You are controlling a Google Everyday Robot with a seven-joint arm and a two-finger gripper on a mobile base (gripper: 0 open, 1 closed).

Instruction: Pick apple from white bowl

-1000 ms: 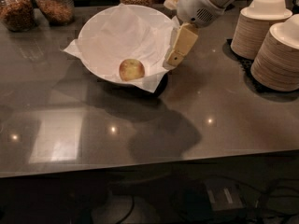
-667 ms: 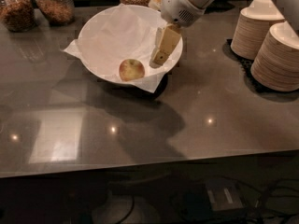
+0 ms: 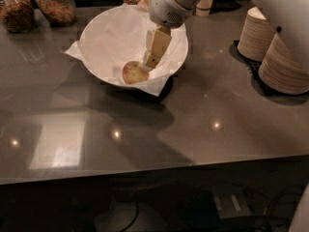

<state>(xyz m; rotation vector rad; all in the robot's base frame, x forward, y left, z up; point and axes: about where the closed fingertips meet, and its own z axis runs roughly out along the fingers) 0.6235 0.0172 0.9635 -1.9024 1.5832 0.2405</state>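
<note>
The gripper (image 3: pixel 151 61) reaches down inside the bowl (image 3: pixel 99 30), upper centre of the frame, its tip just right of the apple (image 3: pixel 133 73); it is open. The apple lies on the paper lining, low in the bowl. Stacked paper bowls (image 3: pixel 285 64) stand at right, jars (image 3: pixel 55 4) at upper left.

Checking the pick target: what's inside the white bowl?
Crinkled white paper lines the white bowl; the apple lies on it, end effector reaching in beside it. The paper hides the bowl's floor.
</note>
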